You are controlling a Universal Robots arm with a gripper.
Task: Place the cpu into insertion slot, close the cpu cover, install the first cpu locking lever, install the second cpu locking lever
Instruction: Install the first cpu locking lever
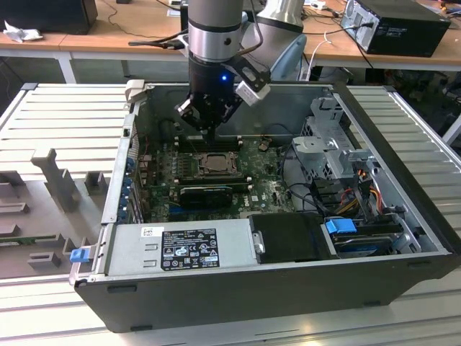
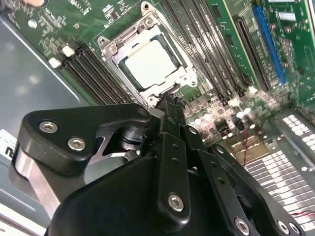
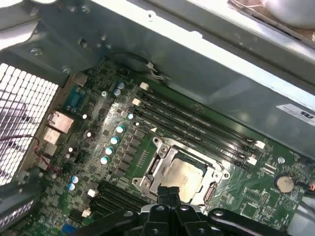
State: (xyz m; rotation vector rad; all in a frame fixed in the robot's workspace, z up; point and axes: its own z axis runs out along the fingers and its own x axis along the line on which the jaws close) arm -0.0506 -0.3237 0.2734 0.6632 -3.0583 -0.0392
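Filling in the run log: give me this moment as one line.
cpu: in insertion slot | cpu cover: down over cpu | gripper: shut, tips by cover's edge

A pale silver-grey face is shown by the cpu, framed by the duller grey metal of the cpu cover. Green is seen across the circuit board, striped by black memory slots with white end clips; a long slot is coloured bright blue. The gripper is finished in matt black (its screws are silver). In the first wrist view, teal tops are carried by the capacitors and a fine mesh pattern by the white grille. In the exterior view, the case is painted dark grey, a latch is picked out in blue, and the table is ribbed in pale grey.
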